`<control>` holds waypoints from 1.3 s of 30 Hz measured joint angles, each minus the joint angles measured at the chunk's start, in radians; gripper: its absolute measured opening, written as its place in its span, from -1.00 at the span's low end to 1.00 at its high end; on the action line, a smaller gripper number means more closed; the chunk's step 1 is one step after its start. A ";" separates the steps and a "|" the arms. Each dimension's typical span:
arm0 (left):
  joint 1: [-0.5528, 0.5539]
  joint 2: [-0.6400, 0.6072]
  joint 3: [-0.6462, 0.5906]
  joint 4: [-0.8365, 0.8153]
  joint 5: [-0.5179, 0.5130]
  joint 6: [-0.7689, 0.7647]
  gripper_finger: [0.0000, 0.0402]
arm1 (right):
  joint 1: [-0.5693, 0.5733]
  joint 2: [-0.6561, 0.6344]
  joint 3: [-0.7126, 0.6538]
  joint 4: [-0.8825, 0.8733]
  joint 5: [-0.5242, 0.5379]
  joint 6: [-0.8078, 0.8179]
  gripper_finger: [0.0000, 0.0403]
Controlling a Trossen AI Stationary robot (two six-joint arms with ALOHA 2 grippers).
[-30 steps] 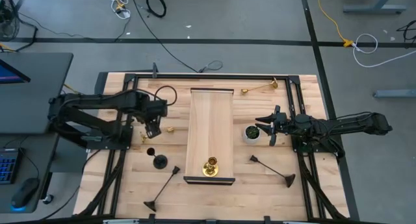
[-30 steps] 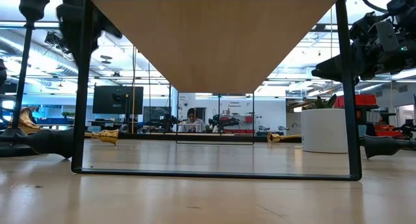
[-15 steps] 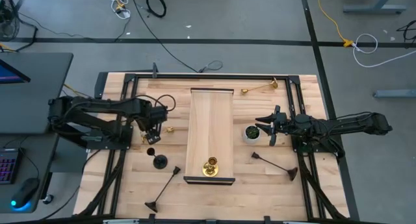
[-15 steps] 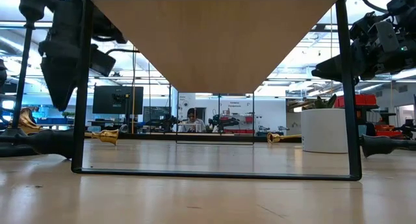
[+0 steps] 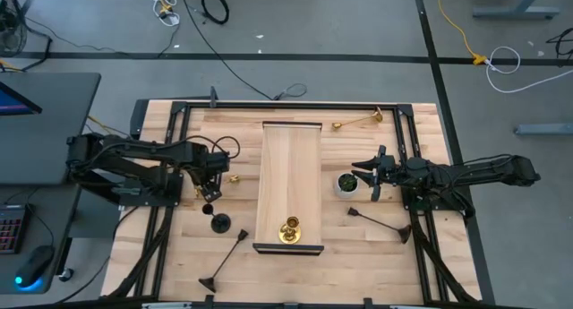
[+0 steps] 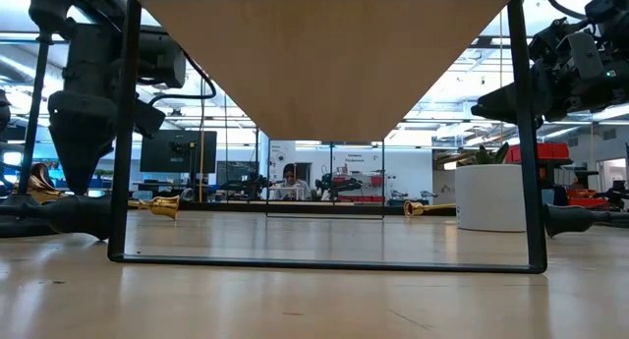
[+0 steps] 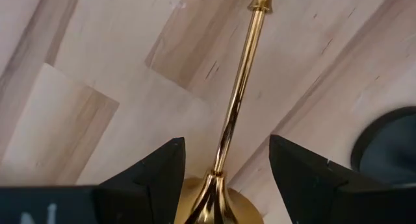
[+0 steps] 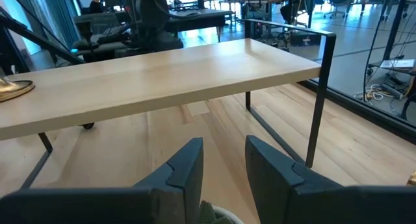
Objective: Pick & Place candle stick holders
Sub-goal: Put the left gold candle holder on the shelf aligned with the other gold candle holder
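left end effector [image 7: 224, 178] open over lying brass holder [image 7: 235, 113].
right end effector [image 5: 363, 176] open, mid-right, beside white pot [image 5: 346, 183].

Overhead, table-level, two wrist close-ups

Raised shelf [image 5: 289, 185] mid-table, one holder [image 5: 290, 230] on it; white pot [image 5: 346, 184] right; lying holders [image 5: 223, 178] left.

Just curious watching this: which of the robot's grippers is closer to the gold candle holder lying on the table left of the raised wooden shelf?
Left. The left gripper hangs directly over that gold holder, fingers open astride its stem. The right gripper waits across the shelf, above the white pot.
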 joint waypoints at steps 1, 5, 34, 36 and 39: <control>0.000 0.000 -0.001 0.004 0.000 0.000 0.11 | 0.000 0.000 0.000 0.001 0.000 0.000 -0.43; 0.000 0.000 -0.001 0.016 0.000 0.001 0.11 | 0.000 0.000 0.000 0.000 0.000 0.000 -0.43; 0.000 0.000 -0.098 0.156 -0.019 -0.004 0.06 | 0.000 0.000 0.000 0.000 0.000 0.000 -0.43; 0.000 0.000 -0.098 0.156 -0.019 -0.004 0.01 | 0.000 0.000 0.000 0.000 0.000 0.000 -0.43; 0.000 0.000 -0.098 0.156 -0.019 0.000 -0.09 | 0.000 0.000 0.000 0.000 0.000 0.000 -0.43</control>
